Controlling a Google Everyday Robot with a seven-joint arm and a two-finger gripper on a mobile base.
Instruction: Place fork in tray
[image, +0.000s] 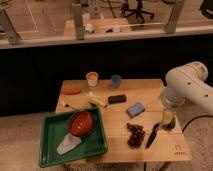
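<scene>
The gripper (168, 119) hangs at the end of the white arm (189, 86) over the right-hand edge of the wooden table (150, 91), pointing down, well above the board. How far it is open, and whether it has hold of anything, I cannot tell; the dark, yellowish blur below it is a thing standing on the table.

Just beside it, toward the table's near edge, lies a black-handled knife (152, 134), set at a slant. Left of the knife sits a dark cluster (135, 134) that looks like grapes. Farther back and to the left of the gripper is a blue sponge (135, 109), then a flat black object (117, 99) near the middle of the table.

Along the far edge stand 2 cups: a blue one (116, 80) and a white one (92, 78) with orange inside. An orange-red item (71, 91) lies at the far left, and a pale yellow banana-like thing (97, 101) lies slanted in front of it.

The fork (65, 104) seems to be the thin pale sliver at the table's left edge, just beyond the tray's far rim, well apart from the gripper and outside the tray. The green tray (52, 136) fills the near left corner and overhangs the table; in it sit 1 red bowl (81, 123) and a whitish object (68, 145).
</scene>
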